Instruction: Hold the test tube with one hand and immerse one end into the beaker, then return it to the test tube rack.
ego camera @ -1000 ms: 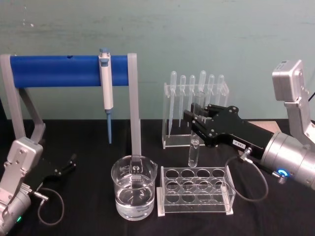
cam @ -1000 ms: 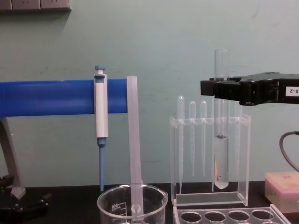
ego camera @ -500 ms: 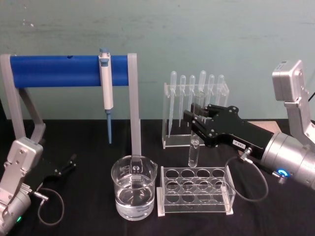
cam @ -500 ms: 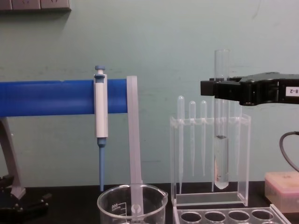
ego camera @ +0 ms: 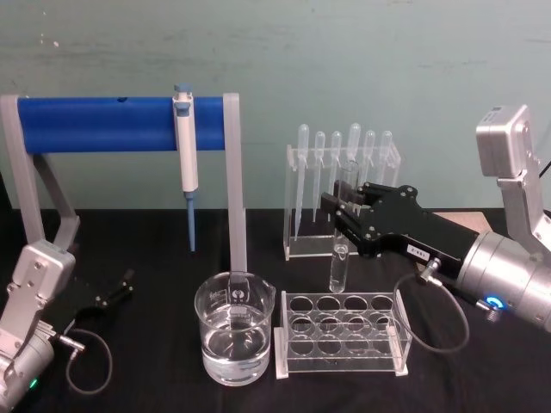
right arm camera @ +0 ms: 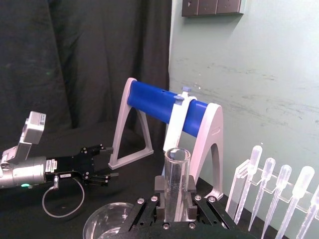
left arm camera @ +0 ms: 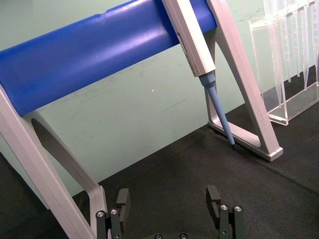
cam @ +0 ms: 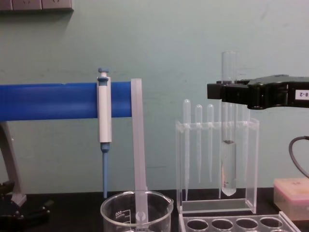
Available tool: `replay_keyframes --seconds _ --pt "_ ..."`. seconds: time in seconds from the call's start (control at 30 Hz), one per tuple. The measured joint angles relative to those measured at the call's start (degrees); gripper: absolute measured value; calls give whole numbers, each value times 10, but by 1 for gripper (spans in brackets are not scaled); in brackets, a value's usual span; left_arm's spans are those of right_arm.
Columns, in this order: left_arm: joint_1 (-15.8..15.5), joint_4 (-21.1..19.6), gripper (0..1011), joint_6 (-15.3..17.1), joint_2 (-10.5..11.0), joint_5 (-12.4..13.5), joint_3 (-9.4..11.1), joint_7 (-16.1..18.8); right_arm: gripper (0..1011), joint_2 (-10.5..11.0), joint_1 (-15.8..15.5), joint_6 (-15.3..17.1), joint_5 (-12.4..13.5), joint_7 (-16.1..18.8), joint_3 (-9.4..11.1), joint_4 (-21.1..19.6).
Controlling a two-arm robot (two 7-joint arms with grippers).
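Note:
The test tube hangs upright in my right gripper, which is shut on its upper part. Its round bottom is above the back row of the clear rack with holes. In the chest view the test tube holds clear liquid in its lower part, and the right gripper grips it well below the rim. The tube's open rim rises between the fingers in the right wrist view. The beaker, part full of clear liquid, stands left of the rack. My left gripper rests open on the black table at the far left.
A blue-barred stand holds a micropipette behind the beaker. A clear holder of plastic pipettes stands behind the tube. A pink box sits at the right. A cable loops under the right wrist.

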Motion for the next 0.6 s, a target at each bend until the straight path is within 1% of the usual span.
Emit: replay_keyframes --seconds 0.6 --pt "0 0 1000 0 0 0 0 0 227 0 0 0 0 0 0 0"
